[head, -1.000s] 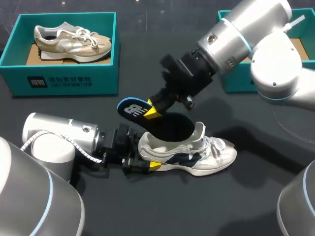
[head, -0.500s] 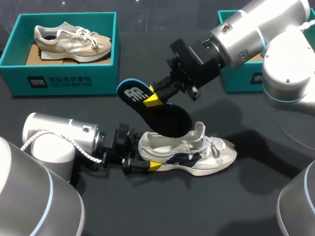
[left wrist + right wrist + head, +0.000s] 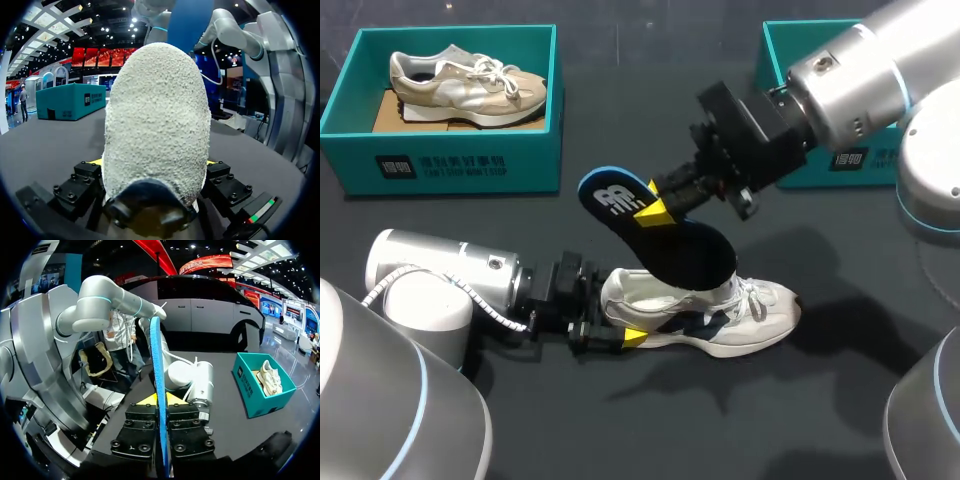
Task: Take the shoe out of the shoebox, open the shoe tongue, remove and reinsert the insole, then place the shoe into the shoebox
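Dark worktop (image 3: 770, 420) carries the shoe (image 3: 752, 318), heel clamped in my left jaws. Right jaws pinch the insole (image 3: 690, 255) above it; reinsertion comes next.

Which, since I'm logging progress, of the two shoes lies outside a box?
The white-and-navy shoe on the table, its heel held by the left gripper; the beige shoe sits in the left box.
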You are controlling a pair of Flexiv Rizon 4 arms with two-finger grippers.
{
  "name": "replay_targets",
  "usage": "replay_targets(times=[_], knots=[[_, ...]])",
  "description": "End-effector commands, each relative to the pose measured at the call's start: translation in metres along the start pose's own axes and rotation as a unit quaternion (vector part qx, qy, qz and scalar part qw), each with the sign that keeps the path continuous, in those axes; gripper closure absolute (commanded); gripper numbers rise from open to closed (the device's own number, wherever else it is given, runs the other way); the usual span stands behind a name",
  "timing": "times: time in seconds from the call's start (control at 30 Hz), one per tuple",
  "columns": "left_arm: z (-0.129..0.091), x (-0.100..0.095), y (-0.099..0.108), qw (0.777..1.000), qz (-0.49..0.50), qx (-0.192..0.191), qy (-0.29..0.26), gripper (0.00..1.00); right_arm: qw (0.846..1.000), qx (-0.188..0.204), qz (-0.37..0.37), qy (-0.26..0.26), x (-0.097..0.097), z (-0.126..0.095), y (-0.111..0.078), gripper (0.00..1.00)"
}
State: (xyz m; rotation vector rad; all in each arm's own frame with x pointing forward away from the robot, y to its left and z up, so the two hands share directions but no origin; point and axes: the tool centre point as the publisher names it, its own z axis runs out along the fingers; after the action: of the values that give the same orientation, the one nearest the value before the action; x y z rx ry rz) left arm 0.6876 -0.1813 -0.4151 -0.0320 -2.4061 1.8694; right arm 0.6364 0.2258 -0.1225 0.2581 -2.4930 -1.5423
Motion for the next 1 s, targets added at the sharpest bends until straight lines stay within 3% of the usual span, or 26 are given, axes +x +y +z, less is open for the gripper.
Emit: replay_targets(times=[0.03,0.27,0.9,1.0], knots=[[0.001,-0.002,0.002,1.000,0.000,0.000,0.000,1.00,1.000,-0.012,0.009,0.000,0.007,-0.004,0.005,1.00],[0.001,-0.002,0.002,1.000,0.000,0.000,0.000,1.00,0.996,-0.063,0.069,-0.014,0.049,-0.026,0.020,1.00],[0.001,-0.002,0.002,1.000,0.000,0.000,0.000,1.00,0.996,-0.063,0.069,-0.014,0.049,-0.026,0.020,1.00],[0.001,-0.002,0.002,1.000,0.000,0.000,0.000,1.00,0.994,-0.080,0.073,-0.019,0.054,-0.023,0.020,1.00]])
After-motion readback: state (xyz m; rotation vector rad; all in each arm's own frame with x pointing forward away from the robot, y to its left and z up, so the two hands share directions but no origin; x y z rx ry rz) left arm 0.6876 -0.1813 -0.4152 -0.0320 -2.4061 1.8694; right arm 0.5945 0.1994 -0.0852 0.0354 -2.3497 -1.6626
